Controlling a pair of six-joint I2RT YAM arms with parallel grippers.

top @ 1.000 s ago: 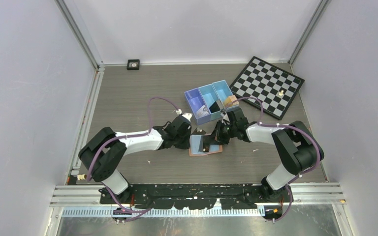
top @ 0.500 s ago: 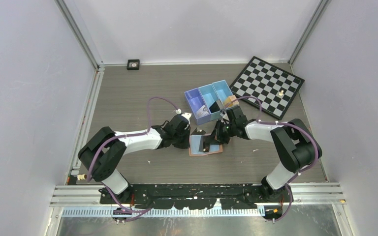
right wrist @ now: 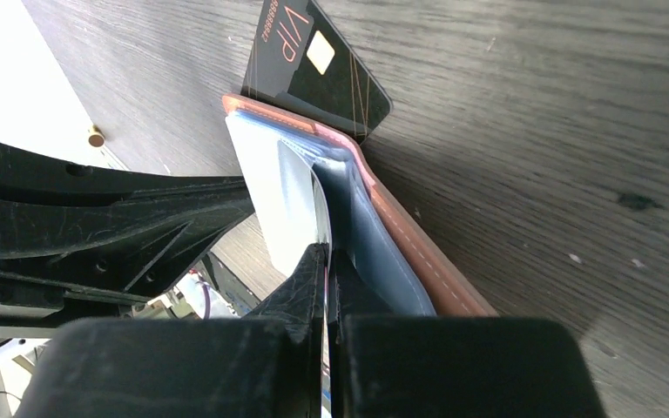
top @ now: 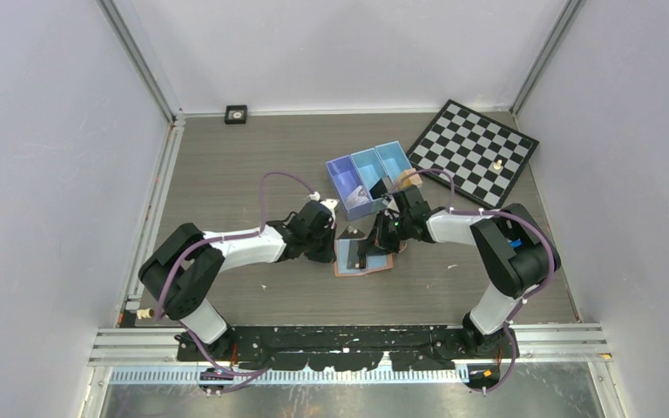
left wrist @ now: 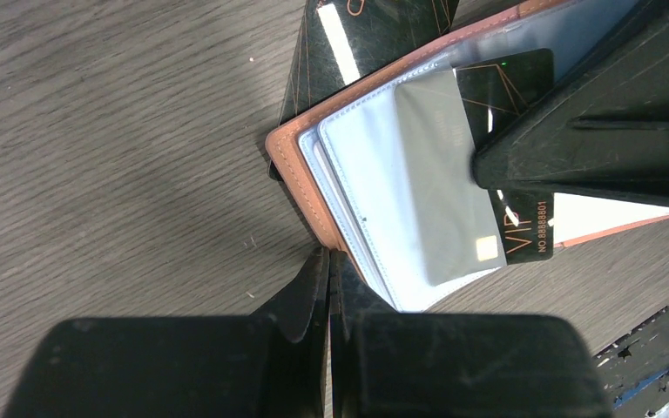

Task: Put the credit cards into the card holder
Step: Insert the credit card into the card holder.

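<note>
The left claw (left wrist: pixel 328 259) and right claw (right wrist: pixel 327 254) close in on the open card holder (left wrist: pixel 375 200) from left and right, tips nearly meeting over it, so nothing else fits between them. Just far of the holder the blue bin (top: pixel 345 178) bars that side. The chessboard (top: pixel 470 148) fills the far right. The bench (top: pixel 226 165) lies open at far left up to a small black square (top: pixel 236 114), and along the strip near the holder.
</note>
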